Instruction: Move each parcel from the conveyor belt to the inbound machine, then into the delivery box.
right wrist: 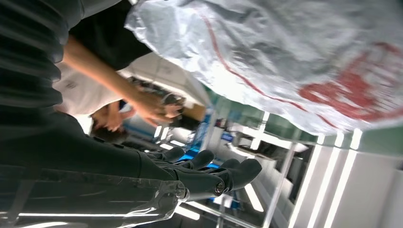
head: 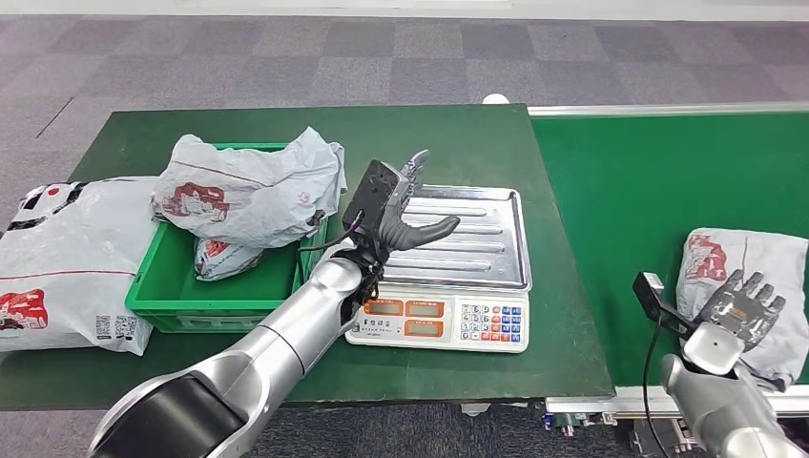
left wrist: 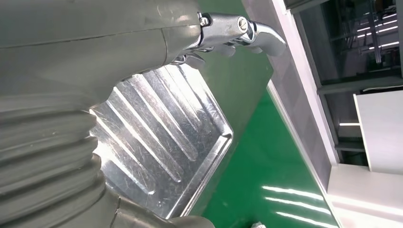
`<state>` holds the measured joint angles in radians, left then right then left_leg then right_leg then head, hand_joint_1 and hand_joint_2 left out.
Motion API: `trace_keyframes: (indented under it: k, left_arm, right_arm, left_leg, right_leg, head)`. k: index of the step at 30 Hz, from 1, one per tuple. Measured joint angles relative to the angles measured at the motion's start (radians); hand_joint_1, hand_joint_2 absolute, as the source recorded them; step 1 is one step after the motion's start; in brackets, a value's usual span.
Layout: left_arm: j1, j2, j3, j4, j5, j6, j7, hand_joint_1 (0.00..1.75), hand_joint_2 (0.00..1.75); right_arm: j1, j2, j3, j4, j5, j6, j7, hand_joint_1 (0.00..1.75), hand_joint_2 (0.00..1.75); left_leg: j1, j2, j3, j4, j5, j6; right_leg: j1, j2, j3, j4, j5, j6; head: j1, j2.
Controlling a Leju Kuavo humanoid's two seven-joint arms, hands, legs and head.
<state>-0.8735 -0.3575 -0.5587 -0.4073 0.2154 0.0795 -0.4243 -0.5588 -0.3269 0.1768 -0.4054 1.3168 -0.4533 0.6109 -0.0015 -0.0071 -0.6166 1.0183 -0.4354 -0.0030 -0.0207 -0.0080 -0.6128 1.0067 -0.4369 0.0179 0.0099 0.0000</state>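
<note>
A dark green table stood on grey carpet tiles, with a brighter green conveyor belt butting against its far-right side. On the table sat a weighing scale (steel tray, orange displays) and a green crate holding two grey parcels, one heaped over the rim; a bigger bag lay just beside the crate. The left hand hovered over the tray's edge, fingers spread, holding nothing. A parcel lay on the belt, with the right hand spread above it; contact was unclear. A person's arm showed beyond.
</note>
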Motion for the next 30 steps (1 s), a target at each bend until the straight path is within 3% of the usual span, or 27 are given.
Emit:
trace_keyframes:
  k: [7, 10, 19, 30]
  left_arm:
    - [0.0, 0.0, 0.024, 0.004, -0.022, -0.011, -0.001, 0.0, 1.75]
    - [0.0, 0.001, 0.036, 0.006, -0.035, -0.017, -0.004, 0.0, 1.75]
    - [0.0, 0.009, 0.08, 0.009, -0.076, -0.037, -0.01, 0.0, 1.75]
    - [0.001, 0.02, 0.128, 0.01, -0.112, -0.046, -0.024, 0.0, 1.75]
  right_arm:
    - [-0.006, 0.008, -0.004, 0.019, 0.029, 0.119, 0.037, 0.0, 1.75]
    - [-0.009, 0.012, -0.035, 0.025, -0.013, 0.171, -0.02, 0.0, 1.75]
    - [-0.023, 0.04, -0.224, 0.03, -0.197, 0.349, -0.302, 0.0, 1.75]
    - [-0.077, 0.039, -0.297, 0.054, -0.18, 0.47, -0.35, 0.0, 1.75]
  left_leg:
    - [0.0, 0.0, 0.0, 0.0, 0.0, 0.0]
    - [0.0, 0.0, 0.0, 0.0, 0.0, 0.0]
    - [0.0, 0.0, 0.0, 0.0, 0.0, 0.0]
    - [0.0, 0.0, 0.0, 0.0, 0.0, 0.0]
  right_leg:
    - [0.0, 0.0, 0.0, 0.0, 0.0, 0.0]
    - [0.0, 0.0, 0.0, 0.0, 0.0, 0.0]
    - [0.0, 0.0, 0.0, 0.0, 0.0, 0.0]
    - [0.0, 0.0, 0.0, 0.0, 0.001, 0.001]
  head:
    - [0.0, 0.0]
    - [0.0, 0.0]
    - [0.0, 0.0]
    - [0.0, 0.0]
